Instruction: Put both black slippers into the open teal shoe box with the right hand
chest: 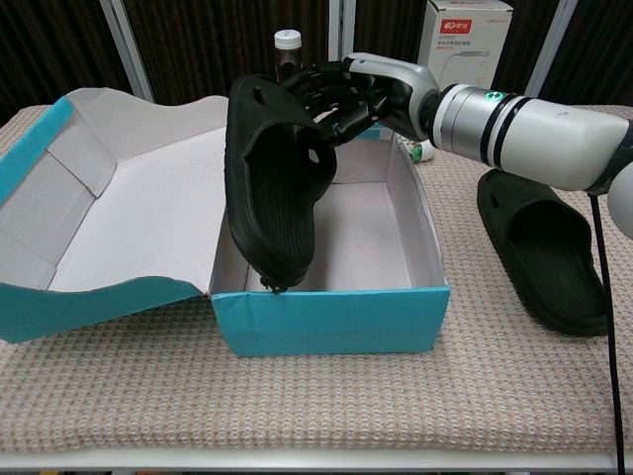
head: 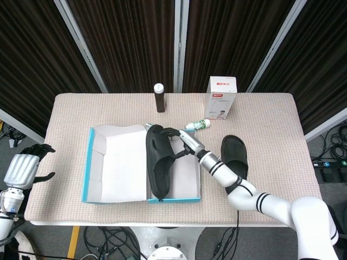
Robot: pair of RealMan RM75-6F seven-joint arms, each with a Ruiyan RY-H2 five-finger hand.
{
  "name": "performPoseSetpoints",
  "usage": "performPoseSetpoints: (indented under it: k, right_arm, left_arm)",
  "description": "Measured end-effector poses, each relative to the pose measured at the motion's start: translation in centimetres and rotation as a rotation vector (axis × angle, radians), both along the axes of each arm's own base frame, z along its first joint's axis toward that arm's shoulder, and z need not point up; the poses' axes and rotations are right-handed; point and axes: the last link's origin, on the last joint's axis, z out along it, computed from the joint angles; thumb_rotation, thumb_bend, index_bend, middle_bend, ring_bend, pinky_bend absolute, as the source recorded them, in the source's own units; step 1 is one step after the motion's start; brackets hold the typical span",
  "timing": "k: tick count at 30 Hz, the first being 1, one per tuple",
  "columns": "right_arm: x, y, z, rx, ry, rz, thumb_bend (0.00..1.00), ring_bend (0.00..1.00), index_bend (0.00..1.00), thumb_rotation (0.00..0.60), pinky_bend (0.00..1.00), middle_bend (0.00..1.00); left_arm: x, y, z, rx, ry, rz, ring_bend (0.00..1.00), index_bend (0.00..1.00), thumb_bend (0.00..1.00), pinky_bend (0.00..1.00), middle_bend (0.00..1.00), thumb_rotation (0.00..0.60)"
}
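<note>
The left hand (head: 26, 167) is seen off the table's left edge, well left of the teal shoe box (chest: 326, 319), its fingers seemingly apart and empty. Over the box's left inner wall, one black slipper (chest: 272, 188) is gripped, tilted, by the right hand (chest: 341, 94). The second slipper (chest: 542, 247) lies right of the box.

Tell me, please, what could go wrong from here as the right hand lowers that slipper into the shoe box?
The right hand holds the slipper steeply tilted, low end near the teal shoe box front-left corner; released so, it may stay propped against the wall. Lying crooked, it could crowd out the second slipper, which sits on the table.
</note>
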Motion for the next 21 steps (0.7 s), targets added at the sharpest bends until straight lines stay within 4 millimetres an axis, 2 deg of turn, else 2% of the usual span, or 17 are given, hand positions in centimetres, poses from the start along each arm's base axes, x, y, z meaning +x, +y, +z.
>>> performPoseSetpoints:
  k: [21]
  right_arm:
    - [-0.6,-0.2,-2.7,0.041,0.054,-0.004,0.26,0.32,0.28,0.6,0.24,0.48]
  left_arm:
    - [-0.1,0.5,-0.4,-0.019,0.017,-0.001,0.22,0.31,0.13,0.32,0.26,0.6]
